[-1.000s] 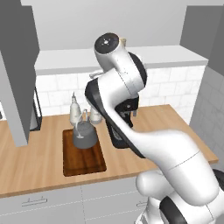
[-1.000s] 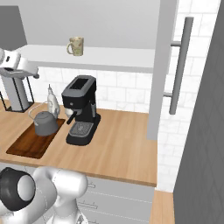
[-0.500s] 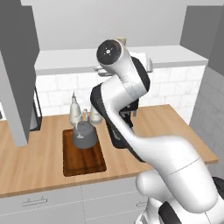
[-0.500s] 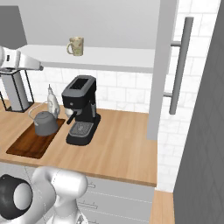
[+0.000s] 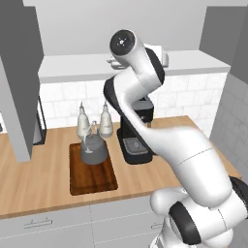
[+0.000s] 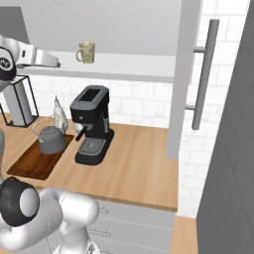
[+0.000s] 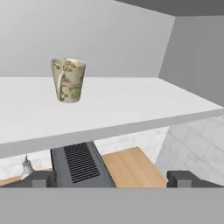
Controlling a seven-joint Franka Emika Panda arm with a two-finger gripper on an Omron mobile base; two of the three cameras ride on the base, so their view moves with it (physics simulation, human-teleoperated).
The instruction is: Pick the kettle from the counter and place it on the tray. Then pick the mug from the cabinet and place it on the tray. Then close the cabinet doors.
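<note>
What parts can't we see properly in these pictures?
- Mug: left base view, mostly hidden behind the arm.
- Tray: right base view, near corner covered by the arm.
- Coffee machine: hand view, its lower part cut off by the bottom edge.

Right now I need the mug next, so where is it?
The mug stands upright on the open cabinet's white shelf, above the black coffee machine; in the hand view it sits upper left.
</note>
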